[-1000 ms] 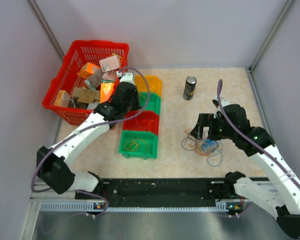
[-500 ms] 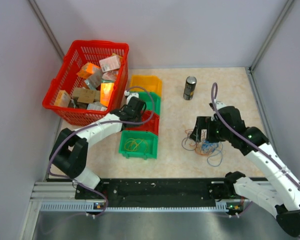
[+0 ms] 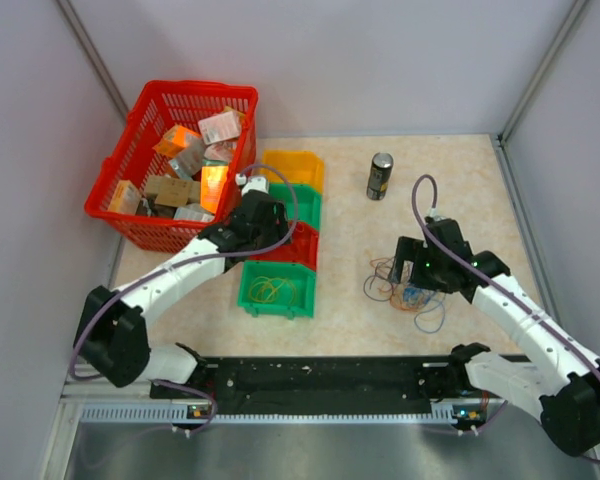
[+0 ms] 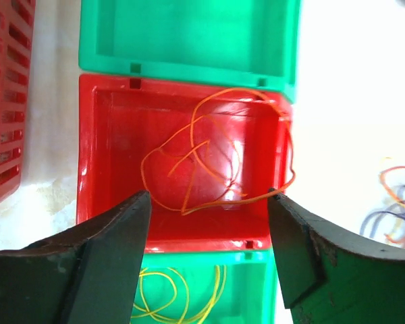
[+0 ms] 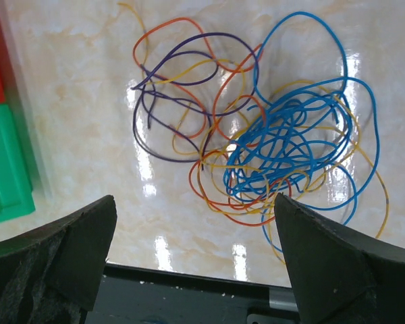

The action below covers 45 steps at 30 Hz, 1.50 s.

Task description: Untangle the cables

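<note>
Down on the tabletop (image 3: 345, 300), toward 4 o'clock from its middle: the cables (image 3: 405, 290), all in one loose heap. Spread a bit wider from side to side than from front to back in the top view, with one pale loop poking out toward 5 o'clock. In the right wrist view, stretched on a slant from 10 o'clock to 4 o'clock: purple wires (image 5: 169, 115) at the 10 o'clock end, a thick ball of blue wires (image 5: 297, 148) at the 4 o'clock end, orange and yellow loops mixed through both. Thin, bendy, round-looped, crossing over and under each other.

Right above the heap: the right claw (image 5: 194, 202), spread wide, gripping nothing.

At 12 o'clock from the heap, well apart: a can (image 3: 380, 176), dark, round, standing up straight.

At 9 o'clock from the heap: four boxy plastic bins touching in a row. Farthest away a yellow bin (image 3: 292, 165), then a green bin (image 3: 305, 207), then a red bin (image 4: 94, 169), then the near green bin (image 3: 276, 306) with a yellow wire (image 3: 268, 290) curled inside. Inside the red bin: an orange wire (image 4: 216, 155) in big loose loops, one loop reaching the rim on the heap's side.

Over the red bin: the left claw (image 4: 209, 202), let go, nothing between its dark fingers.

At 10 o'clock on the tabletop: a red basket (image 3: 140, 130) of plastic mesh, packed with small boxes. Tabletop pale, shiny, like stone.
</note>
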Each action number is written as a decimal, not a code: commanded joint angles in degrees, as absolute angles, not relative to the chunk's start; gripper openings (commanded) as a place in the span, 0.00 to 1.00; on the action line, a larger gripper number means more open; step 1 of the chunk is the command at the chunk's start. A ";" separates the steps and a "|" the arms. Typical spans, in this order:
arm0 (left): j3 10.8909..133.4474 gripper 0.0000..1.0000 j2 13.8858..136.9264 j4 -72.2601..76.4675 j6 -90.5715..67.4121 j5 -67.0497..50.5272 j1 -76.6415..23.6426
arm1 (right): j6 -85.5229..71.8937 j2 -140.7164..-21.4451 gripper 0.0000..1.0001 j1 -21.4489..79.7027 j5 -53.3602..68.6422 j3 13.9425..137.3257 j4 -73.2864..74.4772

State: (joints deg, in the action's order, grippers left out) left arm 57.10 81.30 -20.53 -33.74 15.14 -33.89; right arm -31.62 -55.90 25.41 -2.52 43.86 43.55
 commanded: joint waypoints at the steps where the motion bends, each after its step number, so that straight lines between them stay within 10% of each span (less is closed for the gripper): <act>1: 56.43 0.70 74.72 -16.00 -31.65 10.65 -33.84 | -35.33 -55.46 0.99 21.63 -1.06 42.89 37.63; 20: 63.98 0.64 87.53 -2.99 -27.34 -18.37 -41.81 | -39.64 -53.26 0.94 14.17 -0.36 36.92 36.04; 35: 90.08 0.57 118.64 -5.72 -28.83 -20.04 -51.24 | -40.52 -57.83 0.47 9.75 8.53 27.69 23.12; 45: 92.29 0.17 120.77 -8.43 -29.27 -16.62 -51.77 | -39.81 -57.75 0.47 9.75 8.70 26.72 22.59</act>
State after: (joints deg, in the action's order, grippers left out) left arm 89.32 121.82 -7.94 -29.54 -18.02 -51.64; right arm -39.75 -57.89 10.04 8.49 26.98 24.86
